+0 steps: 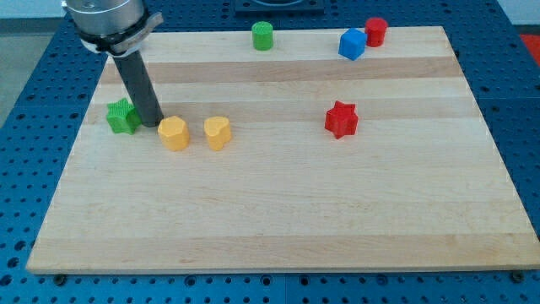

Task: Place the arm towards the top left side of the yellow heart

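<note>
The yellow heart (218, 133) lies left of the board's middle. A yellow hexagon-like block (174, 133) lies just to its left. My tip (151, 125) rests on the board between the green star (123, 116) and the yellow hexagon block, close to both. It is to the left and slightly above the yellow heart, with the hexagon block between them.
A green cylinder (262, 35) stands at the top edge. A blue cube (352, 44) and a red cylinder (375, 31) stand at the top right. A red star (341, 119) lies right of the middle. The wooden board (278, 211) sits on a blue pegboard table.
</note>
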{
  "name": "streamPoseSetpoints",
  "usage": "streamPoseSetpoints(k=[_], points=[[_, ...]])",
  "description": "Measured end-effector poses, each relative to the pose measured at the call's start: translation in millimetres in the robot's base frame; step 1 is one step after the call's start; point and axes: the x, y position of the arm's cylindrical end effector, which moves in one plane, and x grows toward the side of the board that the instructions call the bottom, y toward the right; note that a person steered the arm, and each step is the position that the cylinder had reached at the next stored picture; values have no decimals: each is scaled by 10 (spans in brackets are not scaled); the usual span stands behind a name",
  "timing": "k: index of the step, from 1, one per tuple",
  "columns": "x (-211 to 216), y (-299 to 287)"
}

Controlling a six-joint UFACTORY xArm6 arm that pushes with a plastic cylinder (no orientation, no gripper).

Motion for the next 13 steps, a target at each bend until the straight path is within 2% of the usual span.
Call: streamPoseSetpoints(k=[3,5,6,13], points=[[0,-173],[-14,889],[-56,958],[-56,889]])
